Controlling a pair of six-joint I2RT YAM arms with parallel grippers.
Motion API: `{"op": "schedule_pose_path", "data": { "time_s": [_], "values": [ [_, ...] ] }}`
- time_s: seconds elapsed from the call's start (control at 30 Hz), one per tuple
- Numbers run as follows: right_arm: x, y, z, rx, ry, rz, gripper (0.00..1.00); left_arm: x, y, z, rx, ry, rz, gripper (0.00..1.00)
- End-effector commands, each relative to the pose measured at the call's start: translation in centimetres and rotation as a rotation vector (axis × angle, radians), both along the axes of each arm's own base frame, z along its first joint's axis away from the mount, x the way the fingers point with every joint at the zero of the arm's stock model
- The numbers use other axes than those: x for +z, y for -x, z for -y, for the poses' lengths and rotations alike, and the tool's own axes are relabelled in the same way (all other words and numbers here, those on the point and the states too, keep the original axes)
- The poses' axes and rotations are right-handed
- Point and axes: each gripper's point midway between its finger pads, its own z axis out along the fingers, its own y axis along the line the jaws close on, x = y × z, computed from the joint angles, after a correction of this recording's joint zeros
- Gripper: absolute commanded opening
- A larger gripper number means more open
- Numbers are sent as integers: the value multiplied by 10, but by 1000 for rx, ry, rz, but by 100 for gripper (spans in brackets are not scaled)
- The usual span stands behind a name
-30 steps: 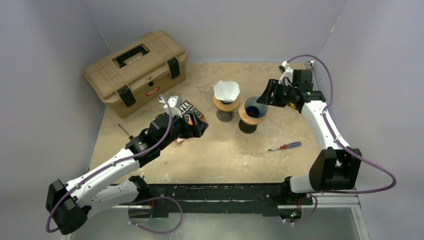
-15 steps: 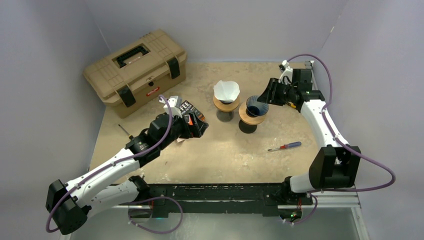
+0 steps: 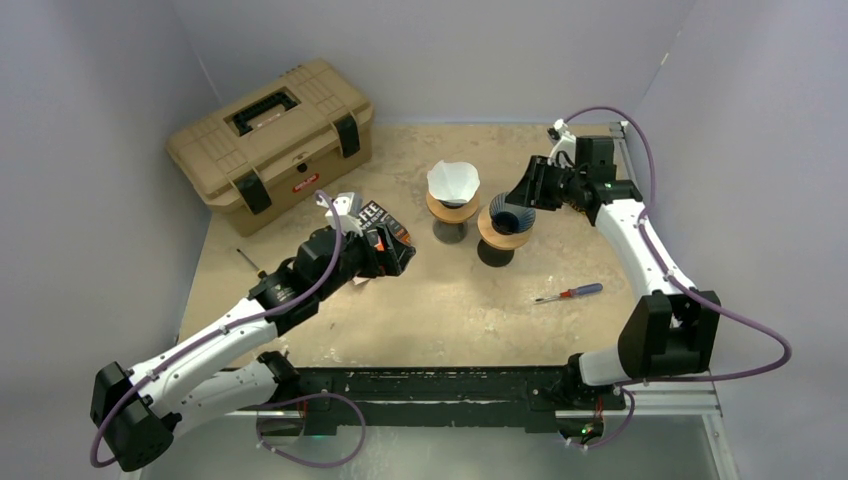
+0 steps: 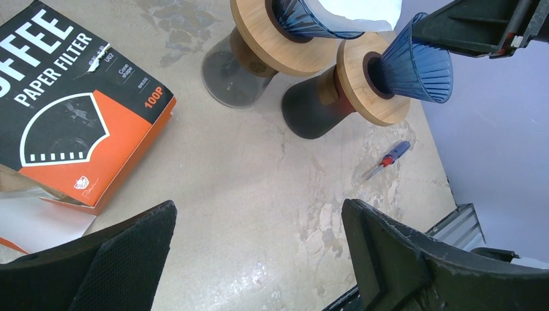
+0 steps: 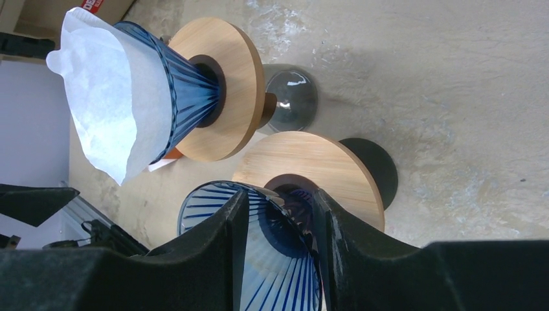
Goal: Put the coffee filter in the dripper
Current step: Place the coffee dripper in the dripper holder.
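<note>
Two blue ribbed drippers stand on wooden collars over dark carafes at mid table. The left dripper (image 3: 452,195) holds a white coffee filter (image 3: 453,180), also in the right wrist view (image 5: 103,97). The right dripper (image 3: 508,213) is empty (image 5: 207,210). My right gripper (image 3: 523,190) is at its rim, jaws a little apart, one finger inside the cone and one outside (image 5: 278,201). My left gripper (image 4: 259,207) is open and empty above bare table, beside the orange-and-black filter box (image 4: 71,123).
A tan toolbox (image 3: 270,140) sits at the back left. A red-and-blue screwdriver (image 3: 568,293) lies front right of the drippers. A thin dark tool (image 3: 250,262) lies left of my left arm. White paper (image 4: 39,223) sticks out under the box.
My right gripper has shifted slightly left at the empty dripper's rim and closed partway, still straddling its wall. The left arm has barely moved.
</note>
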Motion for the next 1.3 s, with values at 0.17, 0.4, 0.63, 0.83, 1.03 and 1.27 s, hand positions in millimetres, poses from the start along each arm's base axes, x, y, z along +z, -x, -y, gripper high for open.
{"op": "schedule_pose_path", "data": {
  "time_s": [0.17, 0.4, 0.63, 0.83, 1.03, 1.27],
  "values": [
    [9, -10, -6, -5, 0, 46, 43, 13, 0, -4, 22, 41, 23, 99],
    [16, -9, -3, -17, 21, 61, 48, 12, 1, -4, 18, 44, 19, 99],
    [30, -4, 2, -29, 43, 94, 61, 12, 1, -2, 13, 46, 16, 99],
    [52, 6, 4, -32, 41, 155, 79, 7, 0, -3, 19, 35, 7, 99],
    [86, 10, 10, -80, 44, 270, 95, 3, -1, -2, 22, 29, -2, 99],
    [110, 13, 13, -106, 34, 356, 99, 0, -1, 0, 27, 33, -21, 100]
  ]
}}
